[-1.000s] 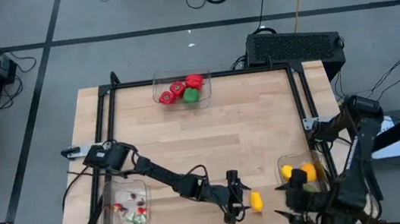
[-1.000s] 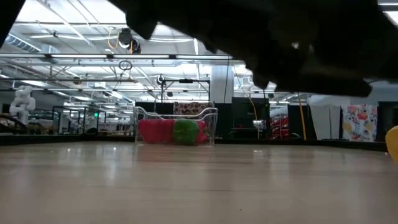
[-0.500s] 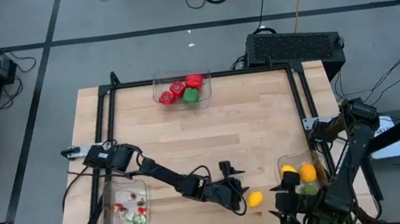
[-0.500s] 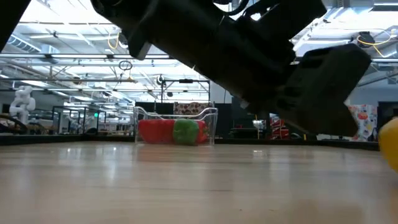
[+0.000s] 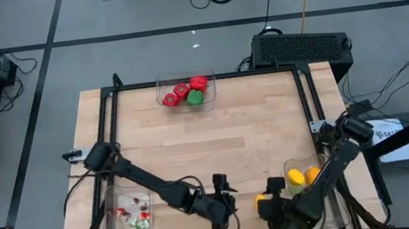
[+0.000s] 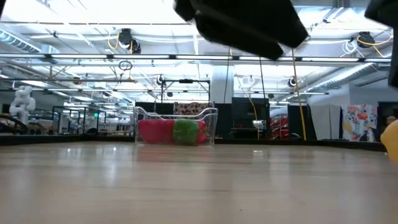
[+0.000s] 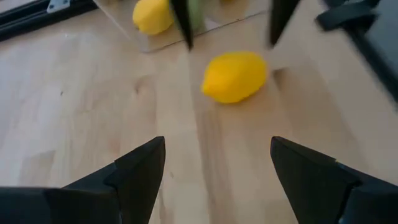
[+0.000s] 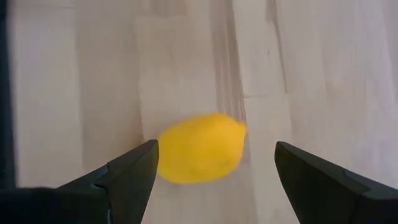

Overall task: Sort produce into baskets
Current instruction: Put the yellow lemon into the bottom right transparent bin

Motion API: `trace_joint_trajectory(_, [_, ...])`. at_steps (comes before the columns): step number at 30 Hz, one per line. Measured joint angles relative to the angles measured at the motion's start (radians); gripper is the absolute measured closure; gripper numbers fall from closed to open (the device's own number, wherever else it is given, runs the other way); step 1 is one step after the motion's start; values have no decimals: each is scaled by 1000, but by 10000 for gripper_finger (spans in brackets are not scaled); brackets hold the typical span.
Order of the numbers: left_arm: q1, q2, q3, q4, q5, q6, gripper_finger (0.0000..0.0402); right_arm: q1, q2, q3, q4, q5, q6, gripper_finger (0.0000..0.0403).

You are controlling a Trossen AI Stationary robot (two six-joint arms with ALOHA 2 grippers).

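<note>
A yellow lemon (image 5: 262, 199) lies on the wooden table near its near edge, left of the near right basket. My right gripper (image 8: 214, 149) hangs over it, open, with a finger on either side of the lemon (image 8: 200, 148) and touching nothing. My left gripper (image 7: 217, 144) is open too. It stands a little left of the lemon (image 7: 235, 76), raised and pointing at it. The far basket (image 5: 186, 92) holds red and green peppers. The near right basket (image 5: 310, 180) holds a lemon and an orange. The near left basket (image 5: 127, 214) holds small red, white and green bits.
Black frame rails (image 5: 108, 126) run along the table's left, far and right sides. In the low view the far basket (image 6: 176, 127) stands at the table's far edge, the lemon (image 6: 392, 137) shows at the right edge, and a dark arm (image 6: 242, 25) crosses overhead. Bare wood fills the table's middle.
My right gripper has swung from the near right corner toward the table's left and come down over the lemon, turning as it went. My left gripper has drawn back from the lemon toward the table's left and risen. The lemon has stayed in place on the table.
</note>
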Motion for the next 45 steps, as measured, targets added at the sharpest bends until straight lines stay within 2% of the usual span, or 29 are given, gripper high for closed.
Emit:
trace_joint_trajectory(5, [-35, -53, 0, -55, -10, -21, 107, -21, 43, 0, 18, -29, 97, 90])
trace_joint_trajectory(12, [-59, -58, 0, -69, -16, -26, 107, -32, 92, 0, 53, -60, 140, 90])
trace_joint_trajectory(25, [-78, -59, 0, -71, -16, -47, 107, -40, 119, 0, 66, -81, -101, 91])
trace_joint_trajectory(28, [-77, -59, 0, -71, -16, -48, 107, -53, 119, 0, 66, -82, -92, 111])
trace_joint_trajectory(36, [-77, -58, 0, -71, -16, -47, 107, -64, 118, 0, 65, -82, -88, 196])
trace_joint_trajectory(41, [-77, -59, 0, -72, -17, -47, 107, -65, 114, 8, 55, -110, -91, 201])
trace_joint_trajectory(45, [-77, -58, 0, -72, -17, -47, 107, -65, 113, 67, 18, -147, -106, 198])
